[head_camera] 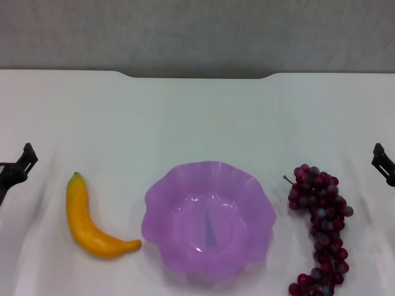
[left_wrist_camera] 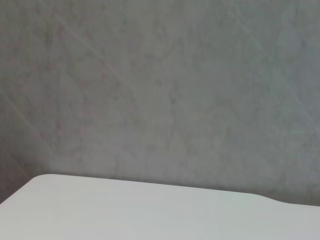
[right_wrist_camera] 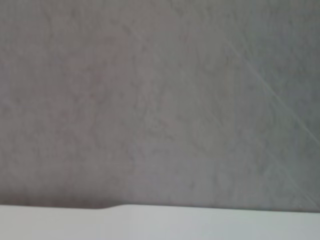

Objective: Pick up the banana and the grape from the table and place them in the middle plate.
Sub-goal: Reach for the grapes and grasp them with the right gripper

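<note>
The banana (head_camera: 91, 223) lies on the white table (head_camera: 197, 117) to the left of the purple middle plate (head_camera: 208, 219), which holds nothing. The grape bunch (head_camera: 321, 229) lies to the right of the plate, its stem pointing toward the far side. My left gripper (head_camera: 17, 166) shows only as a dark tip at the left edge, well left of the banana. My right gripper (head_camera: 382, 163) shows only as a dark tip at the right edge, right of the grapes. Neither touches anything. The wrist views show only the table's far edge (left_wrist_camera: 150, 210) and a grey wall.
A grey wall (head_camera: 197, 31) stands behind the table's notched far edge (head_camera: 197, 76). The table edge and the wall also show in the right wrist view (right_wrist_camera: 200, 222).
</note>
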{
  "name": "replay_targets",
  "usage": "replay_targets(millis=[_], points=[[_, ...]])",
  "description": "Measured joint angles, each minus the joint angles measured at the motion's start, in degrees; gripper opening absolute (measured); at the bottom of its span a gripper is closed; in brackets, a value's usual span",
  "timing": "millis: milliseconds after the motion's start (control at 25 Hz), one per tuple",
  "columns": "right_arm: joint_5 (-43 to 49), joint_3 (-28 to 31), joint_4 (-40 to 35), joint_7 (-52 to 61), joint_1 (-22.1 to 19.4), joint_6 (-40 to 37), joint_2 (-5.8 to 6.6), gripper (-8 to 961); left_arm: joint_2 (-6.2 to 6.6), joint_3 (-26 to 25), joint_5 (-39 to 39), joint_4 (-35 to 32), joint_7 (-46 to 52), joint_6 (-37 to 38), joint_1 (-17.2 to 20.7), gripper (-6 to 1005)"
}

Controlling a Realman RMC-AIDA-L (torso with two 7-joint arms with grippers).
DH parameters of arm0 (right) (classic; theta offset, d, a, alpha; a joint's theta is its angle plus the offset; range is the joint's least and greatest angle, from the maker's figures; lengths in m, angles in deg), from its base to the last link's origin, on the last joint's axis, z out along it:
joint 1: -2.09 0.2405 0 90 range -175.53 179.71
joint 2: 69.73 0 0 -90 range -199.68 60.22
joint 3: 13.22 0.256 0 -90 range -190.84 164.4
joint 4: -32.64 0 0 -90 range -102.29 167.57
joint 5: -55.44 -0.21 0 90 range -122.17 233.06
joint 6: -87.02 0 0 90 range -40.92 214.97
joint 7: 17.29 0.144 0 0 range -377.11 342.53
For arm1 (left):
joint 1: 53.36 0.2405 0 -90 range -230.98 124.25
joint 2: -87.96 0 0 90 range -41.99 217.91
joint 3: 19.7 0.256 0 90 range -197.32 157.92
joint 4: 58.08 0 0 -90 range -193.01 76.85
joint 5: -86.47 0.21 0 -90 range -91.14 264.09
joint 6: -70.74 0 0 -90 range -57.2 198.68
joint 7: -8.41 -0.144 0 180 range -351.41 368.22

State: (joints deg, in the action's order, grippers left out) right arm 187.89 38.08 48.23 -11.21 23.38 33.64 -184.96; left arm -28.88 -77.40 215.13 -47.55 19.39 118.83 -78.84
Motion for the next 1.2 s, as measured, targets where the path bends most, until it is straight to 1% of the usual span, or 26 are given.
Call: replay_targets(millis=[240,640,720,800,880,960,1000,1080,1120,1200], points=[[0.08,-0.10,0.20,0.06,-0.03,-0.18,-0.17,891,-0.12,0.10,-0.04,0.24,-1.18,-0.18,-0.42,891],[0.01,-0.15,0.51,0.17,0.35,-0.15,-0.16,888,-0.43,0.02,-0.34,1.79,-1.48,0.03,0.68,891],[0.19,-0.31,1.74,0.14,0.45,0.56,-0.03,888,-0.36,-0.02,-0.31,1.61,-1.58,-0.12,0.76,891],[0.34,-0.59,4.50,-0.05,0.45,2.77,0.37,888,-0.23,-0.24,-0.42,1.18,-1.69,-0.17,1.21,891],[0.47,-0.48,8.48,-0.26,0.14,6.53,1.33,887,-0.11,-0.36,-0.45,0.44,-1.73,-0.31,1.54,890],[0.58,-0.27,13.57,-0.34,-0.50,11.54,3.09,887,-0.07,-0.38,-0.44,-0.10,-1.77,-0.67,1.60,890],[0.61,-0.20,16.54,-0.36,-0.93,14.32,4.42,886,-0.04,-0.39,-0.46,-0.19,-1.79,-0.93,1.60,890],[1.51,0.58,22.24,-0.45,-1.81,20.47,6.43,886,0.00,-0.44,-0.51,-0.23,-1.80,-1.24,1.60,890],[2.49,1.41,24.84,-0.47,-2.09,23.74,7.02,886,0.00,-0.46,-0.53,-0.23,-1.80,-1.33,1.60,890],[5.91,4.60,29.19,-0.49,-2.50,31.78,7.42,885,0.01,-0.47,-0.45,-0.25,-1.94,-1.48,1.56,890]])
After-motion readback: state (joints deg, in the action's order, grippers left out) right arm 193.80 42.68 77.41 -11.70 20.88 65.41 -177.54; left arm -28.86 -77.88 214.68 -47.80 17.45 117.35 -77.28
